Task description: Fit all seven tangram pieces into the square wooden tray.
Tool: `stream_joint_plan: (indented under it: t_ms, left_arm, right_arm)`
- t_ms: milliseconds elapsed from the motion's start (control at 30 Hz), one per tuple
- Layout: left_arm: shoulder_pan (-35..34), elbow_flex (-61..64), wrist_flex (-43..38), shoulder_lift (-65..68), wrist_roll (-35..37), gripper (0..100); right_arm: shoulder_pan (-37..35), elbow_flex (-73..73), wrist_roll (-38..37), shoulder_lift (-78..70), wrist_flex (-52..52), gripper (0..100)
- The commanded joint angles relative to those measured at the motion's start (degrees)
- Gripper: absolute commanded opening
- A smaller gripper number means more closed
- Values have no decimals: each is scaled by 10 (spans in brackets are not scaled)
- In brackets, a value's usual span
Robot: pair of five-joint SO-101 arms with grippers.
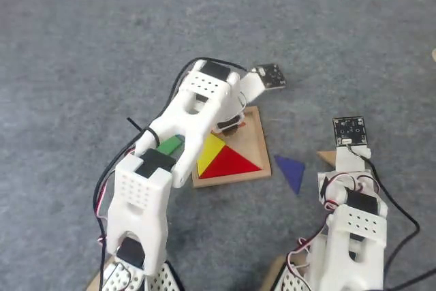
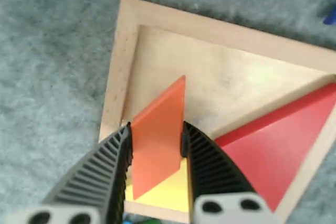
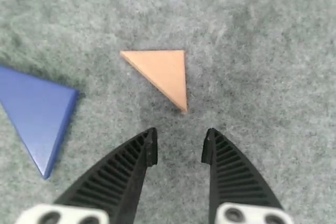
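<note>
On the grey, carpet-textured worktop [image 1: 75, 66], listed from the tray outward:

1. Square wooden tray [image 1: 257, 134], light timber with a raised rim. It lies flat near the middle of the worktop. One corner of its floor is bare.
2. Large red triangle [image 1: 230, 163], lying flat inside the tray against one rim.
3. Yellow triangle [image 1: 208, 150], flat inside the tray, edge to edge with the red one.
4. Flat orange piece [image 2: 157, 145], pinched by two opposite edges in the left gripper [image 2: 156, 128]. It is held roughly flat, above the tray floor near the yellow triangle. Its full outline cannot be made out.
5. Green piece [image 1: 170, 145], on the worktop just beside the tray, largely covered by the left arm.
6. Dark blue triangle [image 1: 291, 171], flat on the worktop, near the tray but apart from it.
7. Small pale tan triangle [image 3: 163, 74], flat on the worktop, near the blue triangle and not touching it.
8. Right gripper [image 3: 180, 142], parted and holding nothing. It hangs over bare worktop just short of the tan triangle.
</note>
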State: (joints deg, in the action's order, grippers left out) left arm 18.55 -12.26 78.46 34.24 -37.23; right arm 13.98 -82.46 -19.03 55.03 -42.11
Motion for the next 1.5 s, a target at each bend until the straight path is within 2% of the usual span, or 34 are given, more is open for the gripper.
stream_joint_plan:
  t_ms: [0,100,267,667,833,1200,1467]
  left_arm:
    - [-1,16,-33,-12,6,15]
    - [-2,17,-33,-12,5,17]
    - [-2,14,-40,-13,3,77]
    - [-6,15,-53,-12,-12,83]
    - [-26,15,-50,-13,-16,138]
    - [-28,14,-51,-14,-35,141]
    - [-19,17,-24,-99,-33,141]
  right_arm:
    - [-3,4,-1,15,7,154]
    - [-3,4,-1,15,7,154]
    - [-3,4,-1,15,7,154]
    - [-4,4,-1,15,7,154]
    - [-4,4,-1,15,7,154]
    - [-4,4,-1,15,7,154]
    - [-4,4,-1,15,7,154]
